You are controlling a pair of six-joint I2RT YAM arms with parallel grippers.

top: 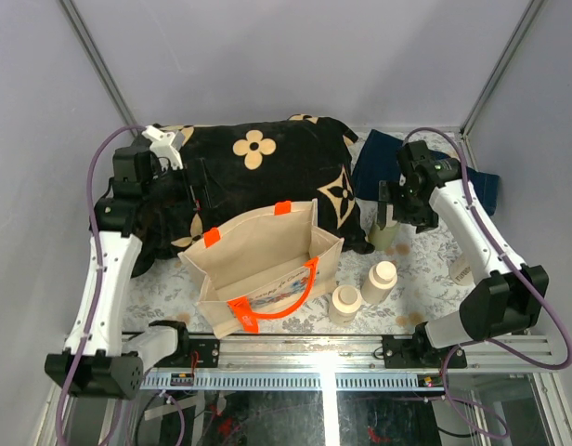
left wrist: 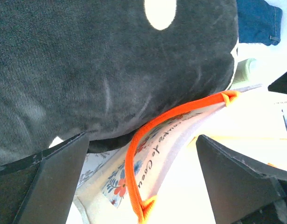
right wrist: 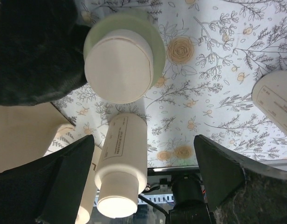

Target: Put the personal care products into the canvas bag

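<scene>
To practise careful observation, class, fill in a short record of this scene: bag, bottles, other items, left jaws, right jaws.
Bag: boxy beige canvas bag with orange handles, upright, open, no bottle visible inside.
Bottles: three tan and one pale green cylindrical bottles with cream caps, right of the bag; all upright, one half hidden behind the right arm.
Other: black cushion with tan flowers behind the bag; dark blue cloth at back right.
Left jaws: open, facing the bag's orange handle.
Right jaws: open, above the farthest upright bottle.

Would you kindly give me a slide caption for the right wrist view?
Right gripper, open and empty, above a cream-capped bottle on the flowered tablecloth, beside the black cushion.
</scene>
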